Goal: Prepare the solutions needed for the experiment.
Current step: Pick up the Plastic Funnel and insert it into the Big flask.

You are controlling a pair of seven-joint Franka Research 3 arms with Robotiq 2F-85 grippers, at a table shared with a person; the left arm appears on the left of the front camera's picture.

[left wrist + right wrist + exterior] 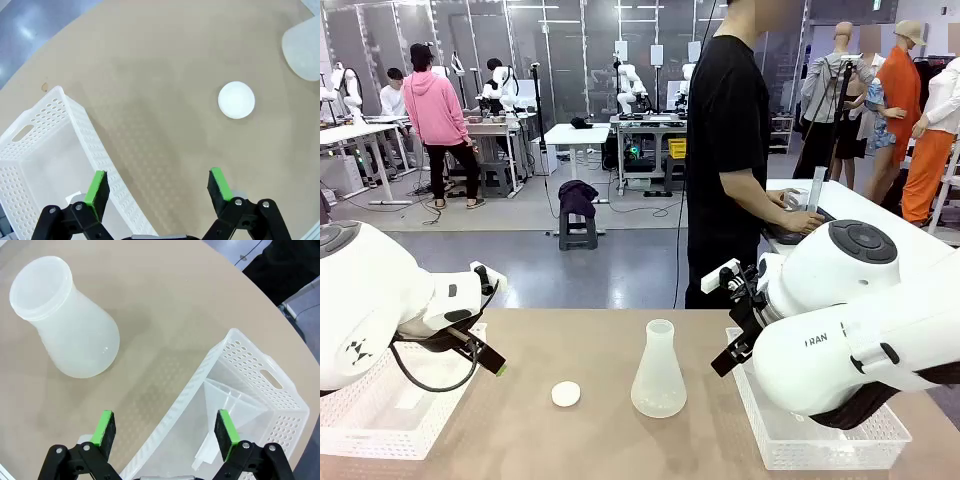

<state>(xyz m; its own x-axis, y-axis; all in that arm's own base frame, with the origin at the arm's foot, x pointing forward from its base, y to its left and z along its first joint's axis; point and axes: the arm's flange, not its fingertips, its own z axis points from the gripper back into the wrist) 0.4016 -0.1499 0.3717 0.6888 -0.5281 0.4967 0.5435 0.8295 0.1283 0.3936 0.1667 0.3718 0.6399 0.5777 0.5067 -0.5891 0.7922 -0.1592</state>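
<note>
Since the solutions (658, 404) are, as far as I can judge, only a shallow watery layer at the bottom of the frosted conical flask (658, 370), they can only be handled through that flask. The frosted wall hides most of the liquid, so I cannot confirm its colour or level. The flask stands upright near the middle of the surface (600, 440). Its long axis is vertical and its open mouth points straight up.

It looks like light plastic with smooth, probably slippery walls. With so little inside it should weigh next to nothing and tip easily. The wide sloping body would squirt out of a squeeze, so I would take hold at the narrow neck, just under the rim lip. I would keep it vertical so the liquid does not slosh.

A white round cap (236, 100) lies flat just beside the flask on the robot's left. The left pincer (157, 186) hangs with its jaws apart and empty, over the edge of a white perforated basket (45, 135). The right pincer (166, 427) is also spread and empty, above a second basket (260, 390) holding a clear funnel (230, 405). The flask stands near it, apart from both jaws.
</note>
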